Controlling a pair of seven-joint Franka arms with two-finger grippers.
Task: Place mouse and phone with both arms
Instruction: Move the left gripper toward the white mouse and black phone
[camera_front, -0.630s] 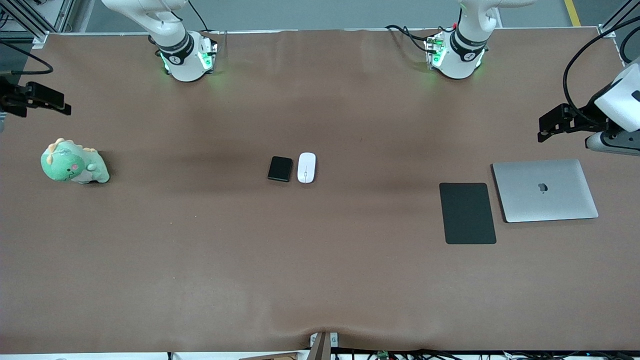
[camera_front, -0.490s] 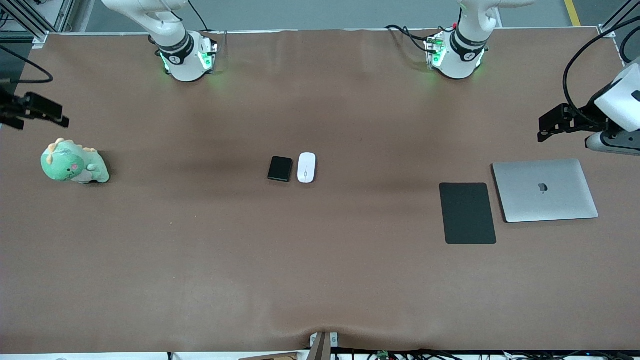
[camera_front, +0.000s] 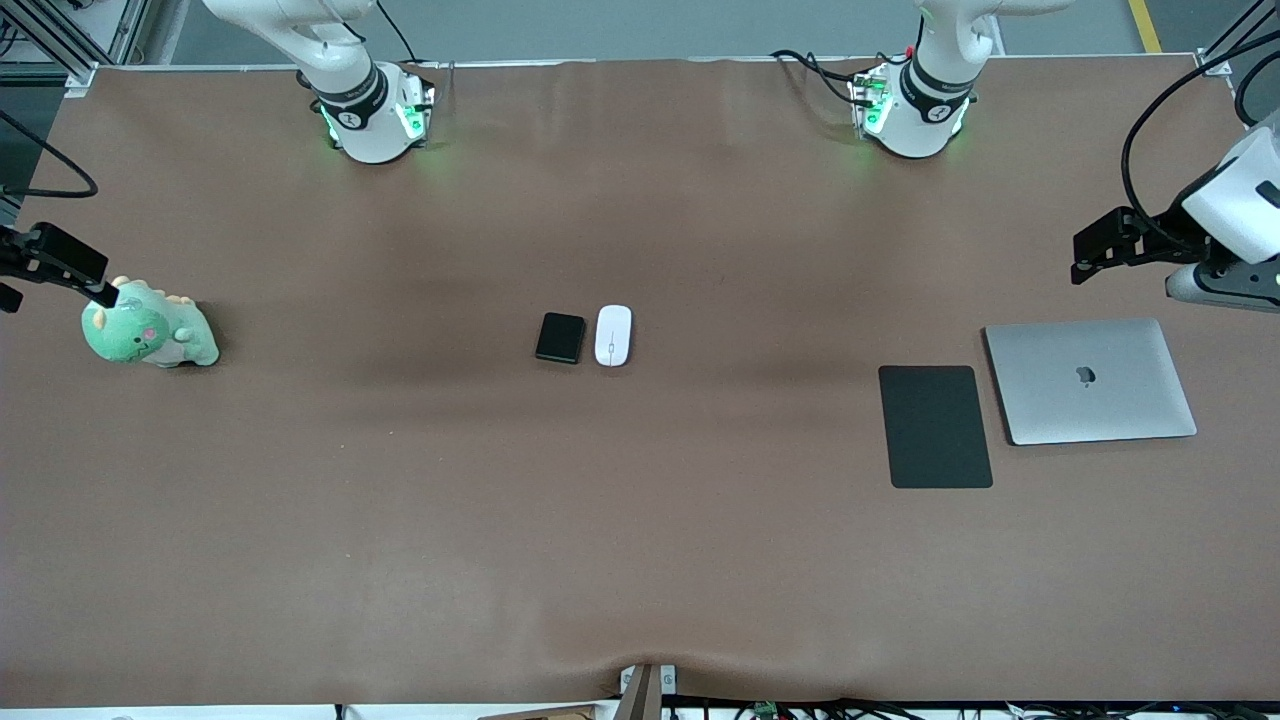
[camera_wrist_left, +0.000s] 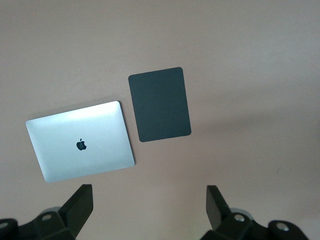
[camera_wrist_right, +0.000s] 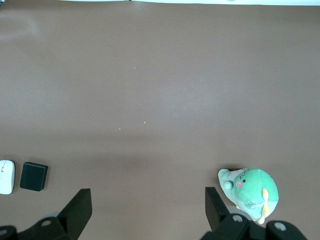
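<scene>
The white mouse (camera_front: 613, 335) and the black phone (camera_front: 560, 337) lie side by side at the table's middle, the phone toward the right arm's end. Both also show in the right wrist view, the mouse (camera_wrist_right: 6, 176) and the phone (camera_wrist_right: 34, 176). My right gripper (camera_front: 75, 265) is open and empty in the air at the right arm's end, by the plush dinosaur's head; in its wrist view (camera_wrist_right: 145, 200) the jaws stand wide apart. My left gripper (camera_front: 1095, 250) is open and empty in the air at the left arm's end, by the laptop; its wrist view (camera_wrist_left: 149, 200) shows wide jaws.
A green plush dinosaur (camera_front: 148, 330) sits at the right arm's end. A shut silver laptop (camera_front: 1090, 380) and a flat black mat (camera_front: 935, 426) lie side by side at the left arm's end, also seen in the left wrist view as laptop (camera_wrist_left: 80, 140) and mat (camera_wrist_left: 159, 104).
The right gripper has moved a little toward the front, high above the table. The left gripper has shifted very slightly. The mouse and phone have not moved.
</scene>
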